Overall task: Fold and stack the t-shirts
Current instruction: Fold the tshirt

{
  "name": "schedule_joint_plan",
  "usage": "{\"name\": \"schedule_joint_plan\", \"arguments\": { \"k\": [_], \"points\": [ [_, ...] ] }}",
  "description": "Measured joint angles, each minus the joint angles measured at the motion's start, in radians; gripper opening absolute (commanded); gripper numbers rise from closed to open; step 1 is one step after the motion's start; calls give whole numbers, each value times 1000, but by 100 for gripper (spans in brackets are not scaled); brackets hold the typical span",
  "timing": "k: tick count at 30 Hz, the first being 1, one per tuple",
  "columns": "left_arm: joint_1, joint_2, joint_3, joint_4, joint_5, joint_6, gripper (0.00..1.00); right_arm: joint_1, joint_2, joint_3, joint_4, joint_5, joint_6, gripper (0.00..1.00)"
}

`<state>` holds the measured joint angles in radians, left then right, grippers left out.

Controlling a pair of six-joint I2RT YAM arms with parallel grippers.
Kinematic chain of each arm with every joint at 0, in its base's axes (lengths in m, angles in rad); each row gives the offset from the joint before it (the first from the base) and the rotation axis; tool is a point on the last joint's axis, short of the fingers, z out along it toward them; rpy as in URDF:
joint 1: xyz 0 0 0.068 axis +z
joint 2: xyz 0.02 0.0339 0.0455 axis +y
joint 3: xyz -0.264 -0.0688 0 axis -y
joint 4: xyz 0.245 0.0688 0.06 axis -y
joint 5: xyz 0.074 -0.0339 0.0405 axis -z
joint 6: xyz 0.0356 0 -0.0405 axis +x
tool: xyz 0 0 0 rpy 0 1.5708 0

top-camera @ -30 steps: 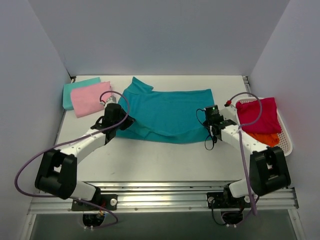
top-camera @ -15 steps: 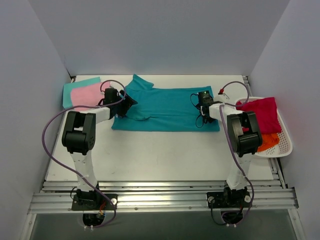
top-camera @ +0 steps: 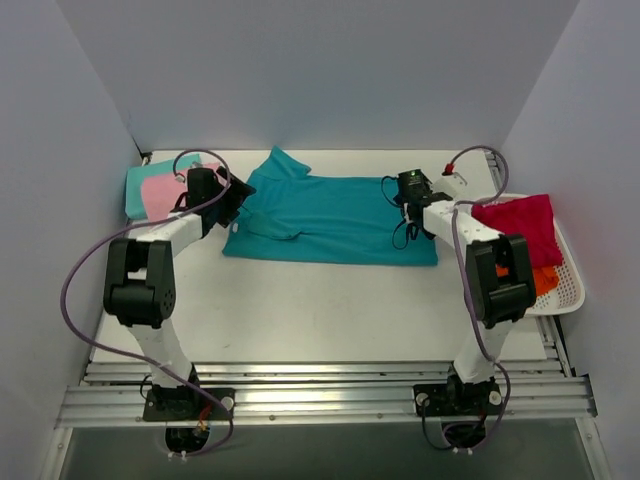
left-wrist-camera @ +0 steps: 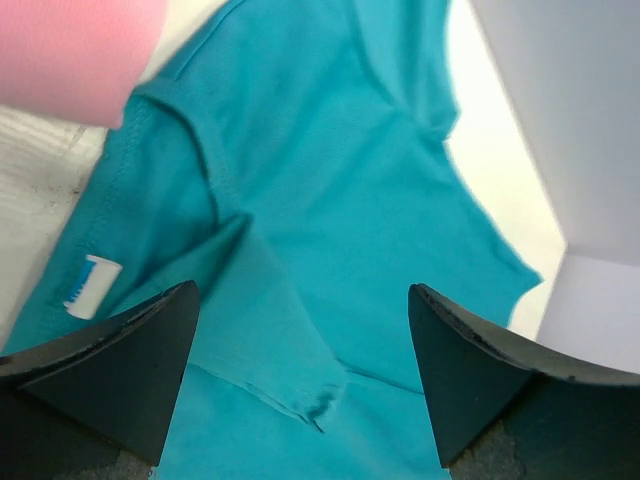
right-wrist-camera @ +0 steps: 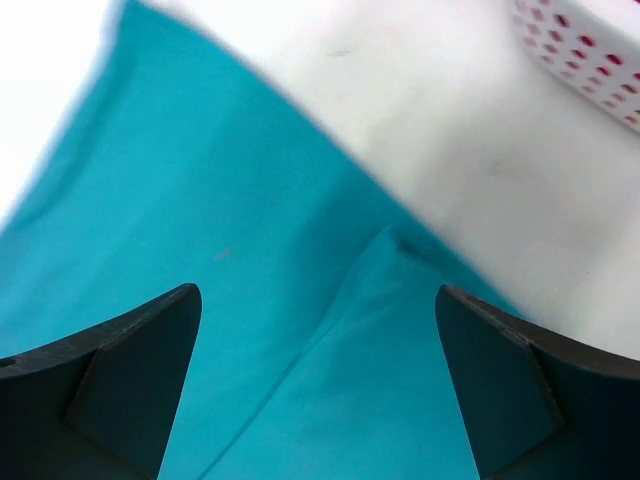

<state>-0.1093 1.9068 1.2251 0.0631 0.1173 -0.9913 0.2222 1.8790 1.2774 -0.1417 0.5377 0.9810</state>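
Observation:
The deep teal t-shirt (top-camera: 330,220) lies folded lengthwise into a wide band across the back of the table. My left gripper (top-camera: 232,200) hovers open over its left end, by the folded-in sleeve. In the left wrist view the gripper (left-wrist-camera: 302,300) holds nothing, with teal cloth (left-wrist-camera: 330,150) and a white label (left-wrist-camera: 92,285) below. My right gripper (top-camera: 408,195) stands open over the shirt's right end; its wrist view shows the gripper (right-wrist-camera: 315,295) empty above a folded teal edge (right-wrist-camera: 230,200). A pink t-shirt (top-camera: 165,195) lies folded on a pale aqua one (top-camera: 140,180) at back left.
A white lattice basket (top-camera: 565,285) at the right edge holds a crimson t-shirt (top-camera: 520,225) over an orange one (top-camera: 540,280). The basket's corner (right-wrist-camera: 590,50) shows in the right wrist view. Grey walls close in on the back and both sides.
Both grippers carried the teal shirt's near edge toward the back, folding it over, then opened and let go. Both now sit farther back over the shirt's ends.

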Motion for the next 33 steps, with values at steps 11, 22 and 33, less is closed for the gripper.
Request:
{"name": "schedule_joint_plan", "arguments": {
  "k": [11, 22, 33],
  "points": [
    [0, -313, -122, 23, -82, 14, 94, 434, -119, -6, 238, -63, -44, 93],
    [18, -452, -265, 20, -166, 69, 94, 557, 302, 275, 252, -179, -43, 88],
    [68, -463, -286, 25, -158, 91, 94, 602, 411, 479, 213, -211, -43, 86]
  ]
}}
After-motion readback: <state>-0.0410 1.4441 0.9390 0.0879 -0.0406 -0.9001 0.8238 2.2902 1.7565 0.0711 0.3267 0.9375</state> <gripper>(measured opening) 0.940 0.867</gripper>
